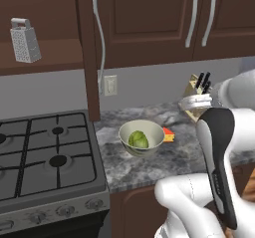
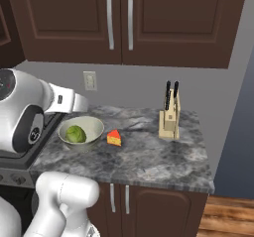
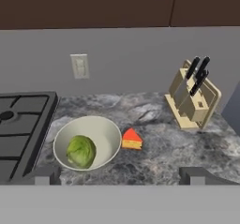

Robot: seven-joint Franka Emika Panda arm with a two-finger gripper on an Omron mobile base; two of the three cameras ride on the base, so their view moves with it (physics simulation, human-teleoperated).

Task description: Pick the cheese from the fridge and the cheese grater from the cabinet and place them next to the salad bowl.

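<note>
The cheese (image 3: 131, 139), a small orange wedge, lies on the marble counter just right of the salad bowl (image 3: 107, 133), which holds a green lettuce head. Both also appear from the base cameras: cheese (image 1: 168, 134) beside bowl (image 1: 152, 128), and cheese (image 2: 114, 137) beside bowl (image 2: 93, 125). The grey cheese grater (image 1: 25, 40) stands upright on a shelf inside the open cabinet (image 1: 55, 13) at upper left. My gripper (image 3: 121, 178) hovers in front of the counter, open, with nothing between its fingertips (image 3: 44, 176). The fridge is out of view.
A wooden knife block (image 3: 193, 96) stands at the back right of the counter. A gas stove (image 1: 45, 152) adjoins the counter on the left. The open cabinet door (image 1: 92, 53) juts out above the stove's edge. Closed wall cupboards (image 2: 124, 18) hang above the counter.
</note>
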